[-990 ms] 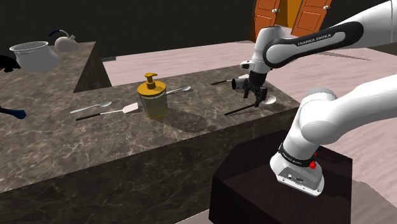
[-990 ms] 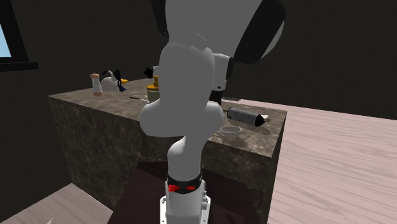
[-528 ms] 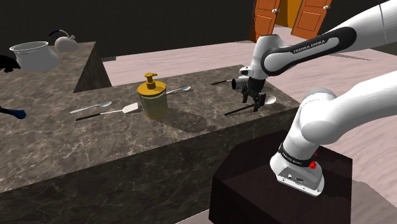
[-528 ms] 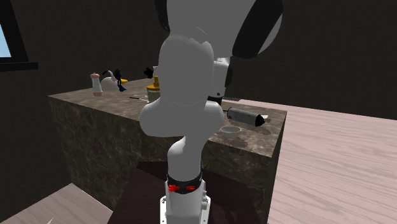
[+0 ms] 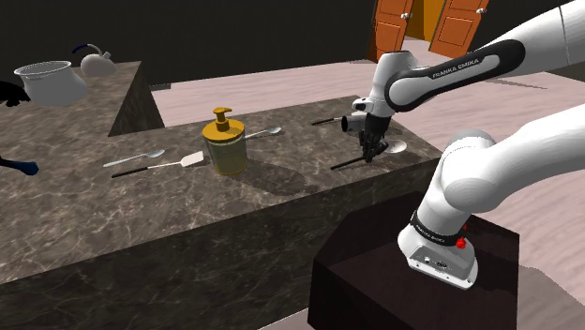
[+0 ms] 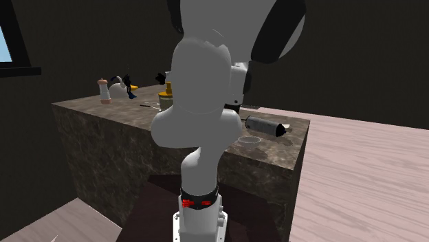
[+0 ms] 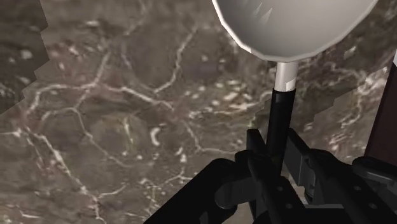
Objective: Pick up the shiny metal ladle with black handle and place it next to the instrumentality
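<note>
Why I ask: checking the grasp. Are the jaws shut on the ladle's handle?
Shut: in the wrist view the jaws press both sides of the black handle of the shiny metal ladle.

Dark brown marble counter (image 5: 281, 192) veined in pale cream, ladle (image 7: 284, 73) with silver bowl and black handle, all-black gripper (image 7: 277, 153), mustard-yellow soap dispenser (image 5: 225, 142), white arm (image 5: 487, 173) with dark joints, orange doors (image 5: 450, 26), pale pink plank floor (image 5: 281, 86)

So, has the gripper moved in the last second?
Yes. In the shoulder view the gripper has come down toward the counter and slightly left, and its fingers have closed on the ladle handle.
</note>
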### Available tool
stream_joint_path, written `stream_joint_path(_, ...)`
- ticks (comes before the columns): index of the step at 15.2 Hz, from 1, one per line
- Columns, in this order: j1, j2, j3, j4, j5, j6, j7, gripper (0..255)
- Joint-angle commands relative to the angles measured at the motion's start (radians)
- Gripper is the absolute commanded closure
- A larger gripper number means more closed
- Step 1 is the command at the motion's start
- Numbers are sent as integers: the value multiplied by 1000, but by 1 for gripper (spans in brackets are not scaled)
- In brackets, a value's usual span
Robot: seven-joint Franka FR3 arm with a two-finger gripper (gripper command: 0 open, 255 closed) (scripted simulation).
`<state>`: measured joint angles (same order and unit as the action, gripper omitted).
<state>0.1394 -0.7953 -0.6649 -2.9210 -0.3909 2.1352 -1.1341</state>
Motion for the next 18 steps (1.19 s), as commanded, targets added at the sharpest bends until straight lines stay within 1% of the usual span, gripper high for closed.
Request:
stream_joint_path(1, 0, 1, 0, -2, 0, -1, 0, 255)
stream_joint_path(7, 0, 1, -1, -2, 0, -1, 0, 255)
stream_joint_path(18, 4, -102, 81, 93, 58, -196, 16, 255)
